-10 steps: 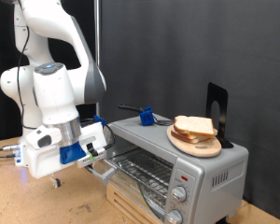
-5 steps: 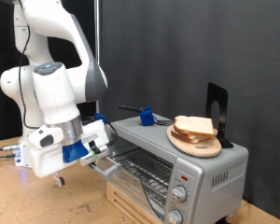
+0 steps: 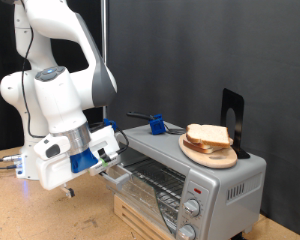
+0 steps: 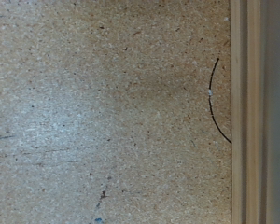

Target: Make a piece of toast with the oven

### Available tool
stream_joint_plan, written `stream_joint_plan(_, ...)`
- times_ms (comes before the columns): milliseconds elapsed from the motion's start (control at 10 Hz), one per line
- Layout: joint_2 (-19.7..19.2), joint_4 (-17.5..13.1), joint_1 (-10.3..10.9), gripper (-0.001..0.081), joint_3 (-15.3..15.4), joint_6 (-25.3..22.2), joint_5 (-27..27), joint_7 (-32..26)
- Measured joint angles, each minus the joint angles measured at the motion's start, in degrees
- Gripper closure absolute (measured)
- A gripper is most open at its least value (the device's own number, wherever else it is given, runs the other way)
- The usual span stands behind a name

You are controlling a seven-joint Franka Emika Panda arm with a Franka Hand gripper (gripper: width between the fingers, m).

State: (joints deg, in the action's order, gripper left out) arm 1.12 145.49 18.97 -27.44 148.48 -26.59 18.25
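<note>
Black curtains close off the back of my workspace, and a speckled particle-board table fills almost all of the wrist view, with a thin dark cable curving beside a pale wooden edge.

From the exterior view I read the gripper as sitting low at the front of the oven, right against the edge of its lowered glass door. The fingers are parted and do not grip the door's edge. My guess is that the hand is there to work the door, since the wire rack is exposed and bare.

Further out, the bread lies on a round wooden plate on top of the oven, towards the exterior view's right. It looks pale with a tan crust; I cannot separate one slice from the rest. A blue object and a black stand share that roof.
</note>
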Motion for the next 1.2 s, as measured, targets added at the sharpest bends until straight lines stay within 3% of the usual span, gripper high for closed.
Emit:
stream_joint_plan(500,3.89,0.25,1.45,-0.0002,2.22,-2.91,-6.19,-1.01)
stream_joint_plan(1200,7.72,0.23,1.85,-0.0002,6.18,-4.16,-5.39,4.57)
